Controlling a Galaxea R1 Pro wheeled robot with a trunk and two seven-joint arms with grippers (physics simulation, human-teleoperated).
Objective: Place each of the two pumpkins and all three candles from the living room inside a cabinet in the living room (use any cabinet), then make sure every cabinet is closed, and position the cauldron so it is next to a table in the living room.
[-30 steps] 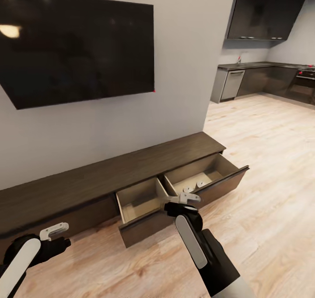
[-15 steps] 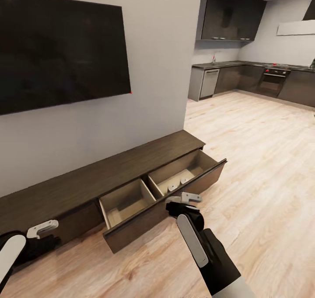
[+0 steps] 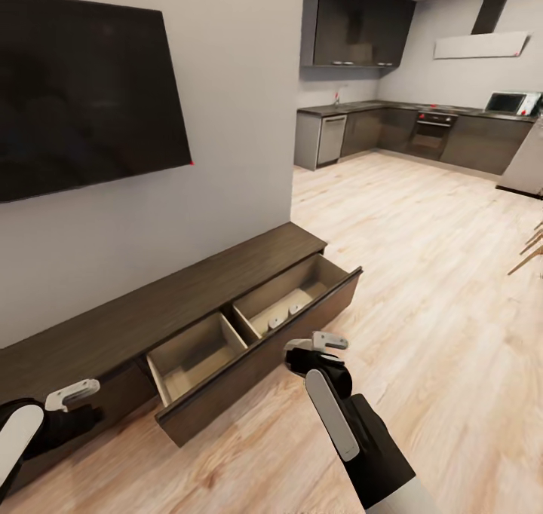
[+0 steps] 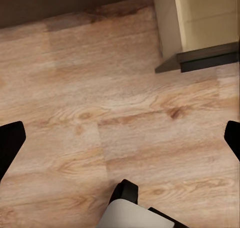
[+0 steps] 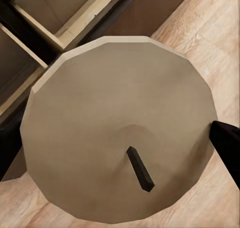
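Note:
The long, low dark-brown cabinet [image 3: 188, 295] stands against the wall under the TV with two drawers pulled open. The right drawer [image 3: 302, 292] holds two small pale candles [image 3: 277, 320]; the left drawer [image 3: 192, 348] looks empty. My right gripper [image 3: 320, 343] hovers in front of the open drawers, above the floor. It is shut on a beige candle [image 5: 100, 102] with a dark wick, seen from above in the right wrist view. My left gripper [image 3: 72, 395] hangs open over bare floor near the left drawer's corner [image 4: 200, 60]. The pumpkins, cauldron and table are out of view.
A large black TV [image 3: 75, 96] hangs on the wall above the cabinet. Light wood floor [image 3: 422, 273] stretches to the right toward a dark grey kitchen [image 3: 392, 130]. Wooden chair legs [image 3: 532, 246] poke in at the right edge.
The camera has swung to the right, so the cabinet and TV slid left in the picture and more kitchen shows. Both grippers keep their poses; the candle stays held.

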